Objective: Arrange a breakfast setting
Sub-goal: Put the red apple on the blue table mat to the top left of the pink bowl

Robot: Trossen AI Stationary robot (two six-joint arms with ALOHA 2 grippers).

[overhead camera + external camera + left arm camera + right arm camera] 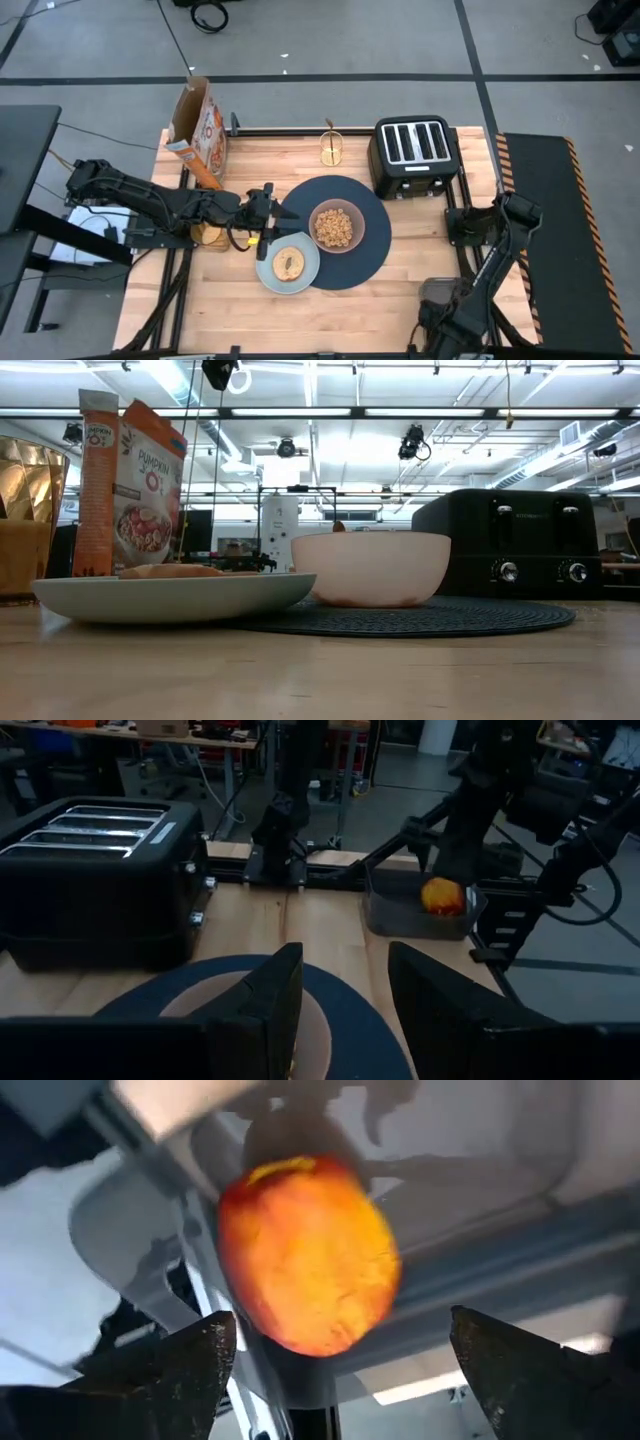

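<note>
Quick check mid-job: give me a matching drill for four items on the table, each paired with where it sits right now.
Things:
1. tan bowl
2. round toasted bread
3. red apple
4. amber cup

Places:
A. in a grey bin on the table's right side
B. on the dark-blue placemat
C. near the table's far edge, beside the black toaster
D. on the pale-blue plate

Pairs: 1-B, 2-D, 3-A, 4-C

a dark-blue round placemat (pixel 352 250) with a ribbed weave carries a tan bowl (pixel 337 226) of golden-brown cereal. left of it, a pale-blue plate (pixel 270 270) bears round toasted bread (pixel 289 264), brown-edged. the toaster (pixel 414 157) at the far right is black. the cereal box (pixel 197 132) at far left is orange with white lettering. the apple (pixel 308 1258) is red-orange with a yellow patch, in a grey bin (pixel 400 912). the amber cup (pixel 332 149) is see-through.
</note>
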